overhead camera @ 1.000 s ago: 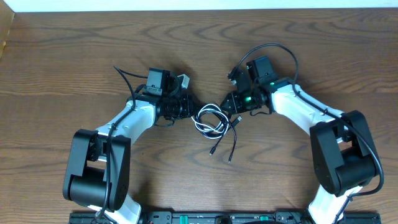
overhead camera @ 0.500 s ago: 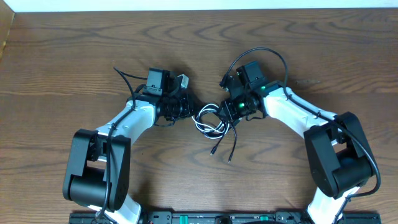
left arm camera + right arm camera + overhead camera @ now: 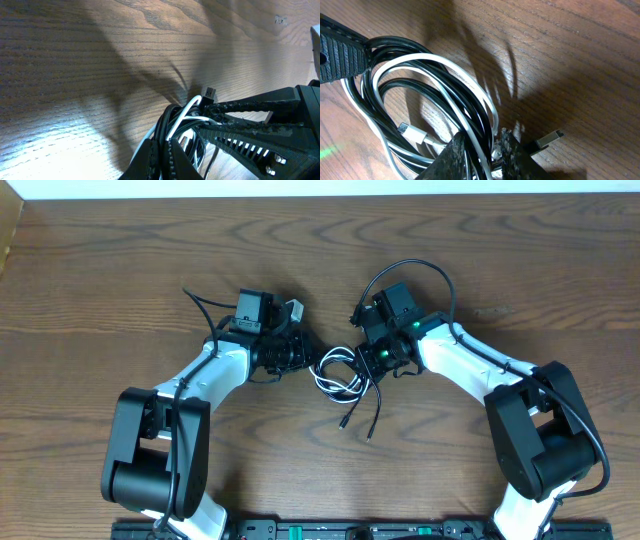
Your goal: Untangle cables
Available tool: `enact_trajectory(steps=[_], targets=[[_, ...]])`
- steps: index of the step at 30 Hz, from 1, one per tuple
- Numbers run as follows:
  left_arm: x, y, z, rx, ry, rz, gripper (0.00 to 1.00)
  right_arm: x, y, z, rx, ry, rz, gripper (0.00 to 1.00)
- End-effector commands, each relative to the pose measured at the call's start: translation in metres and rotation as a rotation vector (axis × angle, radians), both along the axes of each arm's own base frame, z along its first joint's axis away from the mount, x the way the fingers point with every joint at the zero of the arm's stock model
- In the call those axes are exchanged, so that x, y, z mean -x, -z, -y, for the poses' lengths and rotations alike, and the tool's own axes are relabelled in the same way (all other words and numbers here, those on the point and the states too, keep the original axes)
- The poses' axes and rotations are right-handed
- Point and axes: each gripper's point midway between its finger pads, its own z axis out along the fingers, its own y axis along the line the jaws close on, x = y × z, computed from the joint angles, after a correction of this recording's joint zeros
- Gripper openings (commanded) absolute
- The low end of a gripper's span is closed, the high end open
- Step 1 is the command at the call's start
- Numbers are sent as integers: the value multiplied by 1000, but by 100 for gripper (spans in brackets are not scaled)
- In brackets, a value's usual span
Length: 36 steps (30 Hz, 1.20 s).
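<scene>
The tangled cables [image 3: 338,377], black and white loops, are held above the table [image 3: 120,270] between both arms. The left gripper [image 3: 160,146] has its jaws drawn together at the coil's edge, apparently pinching black strands. The right gripper [image 3: 489,140] is closed around white and black strands beside a metal USB plug [image 3: 547,138].

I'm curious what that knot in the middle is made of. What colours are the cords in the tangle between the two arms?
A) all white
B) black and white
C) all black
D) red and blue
B: the cables coil together as black cords looped with a white one, clearest in the right wrist view.
</scene>
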Motion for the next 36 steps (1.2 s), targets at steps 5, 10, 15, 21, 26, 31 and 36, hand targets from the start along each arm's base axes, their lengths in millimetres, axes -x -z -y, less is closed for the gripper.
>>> enact_trajectory(steps=[5,10,15,21,26,31,36], targets=[[4,5,1,11,3,-25,8,-5,-13,-5,-10,-19,44,18],[6,6,5,7,15,-24,7,-5,-13,-5,-10,-19,44,14],[9,11,10,-46,25,-11,8,-5,-14,-5,-11,-18,44,13],[13,13,18,-62,48,-5,8,-5,-14,-5,-12,-19,48,7],[12,14,16,-79,41,-1,8,-7,-14,-5,-5,-17,55,5],[10,16,13,-101,30,5,24,-7,-14,-5,-6,-17,55,5],[12,17,12,-104,30,-5,76,-7,-14,-5,-5,-17,56,7]])
